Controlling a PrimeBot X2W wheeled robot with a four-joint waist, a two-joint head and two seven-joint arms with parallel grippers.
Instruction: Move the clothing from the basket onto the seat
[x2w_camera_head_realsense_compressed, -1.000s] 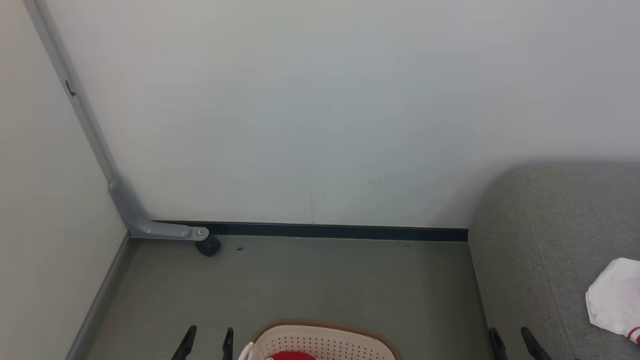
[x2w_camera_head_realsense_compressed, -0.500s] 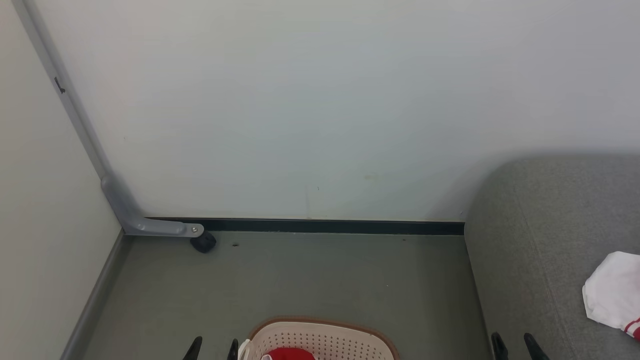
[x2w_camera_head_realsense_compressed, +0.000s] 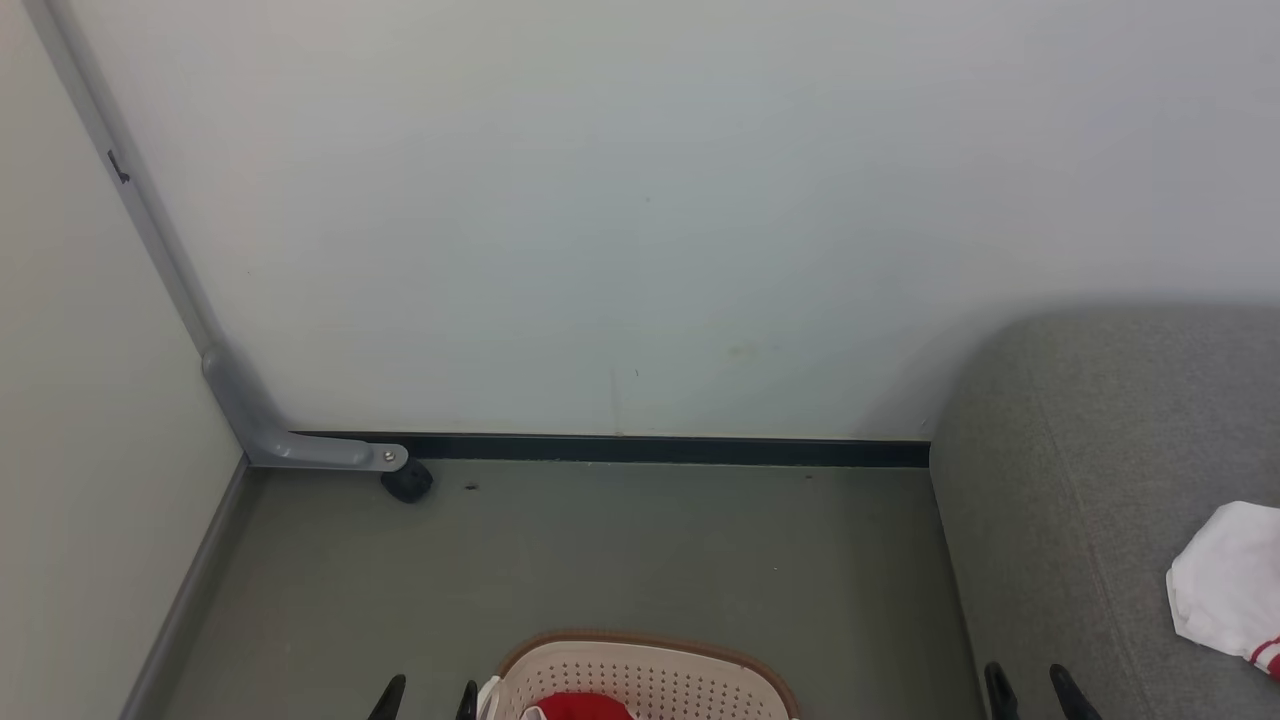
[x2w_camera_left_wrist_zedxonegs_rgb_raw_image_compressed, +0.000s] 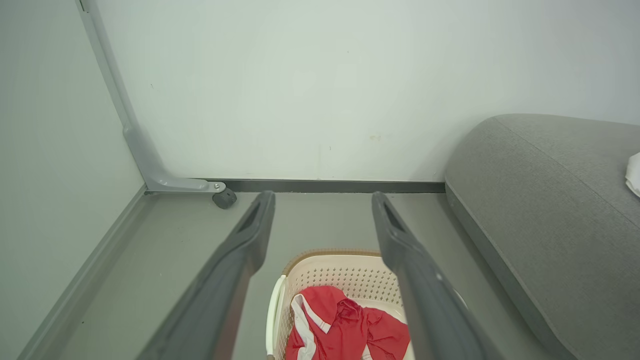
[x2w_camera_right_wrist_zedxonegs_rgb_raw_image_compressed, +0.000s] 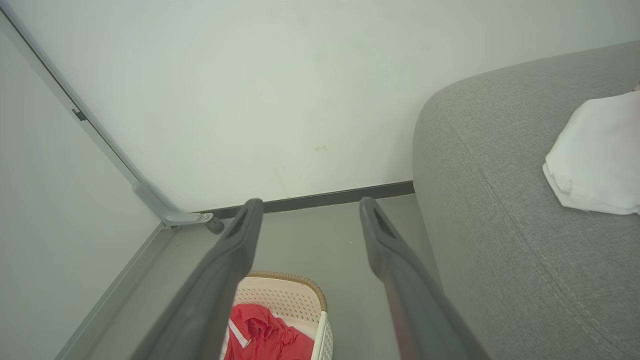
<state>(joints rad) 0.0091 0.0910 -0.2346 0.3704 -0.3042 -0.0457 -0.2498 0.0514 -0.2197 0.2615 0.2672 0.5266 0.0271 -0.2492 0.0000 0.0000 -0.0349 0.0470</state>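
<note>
- The basket (x2w_camera_head_realsense_compressed: 650, 642) stands on the floor (x2w_camera_head_realsense_compressed: 600, 540), with red clothing (x2w_camera_left_wrist_zedxonegs_rgb_raw_image_compressed: 345, 320) bunched inside it.
- Right of the basket, a white garment (x2w_camera_head_realsense_compressed: 1225, 590) lies on the grey seat (x2w_camera_head_realsense_compressed: 1080, 480).
- Left gripper (x2w_camera_head_realsense_compressed: 432, 686), just left of the basket: fingers spread, empty.
- Right gripper (x2w_camera_head_realsense_compressed: 1024, 672), right of the basket: fingers spread, empty.

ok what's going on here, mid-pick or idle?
Laundry transfer, partway through. The left gripper and right gripper are both open and hold nothing, poised near the basket on the floor. A red garment with white trim lies in the basket, and a white garment lies on the grey seat. No grasp is under way.
</note>
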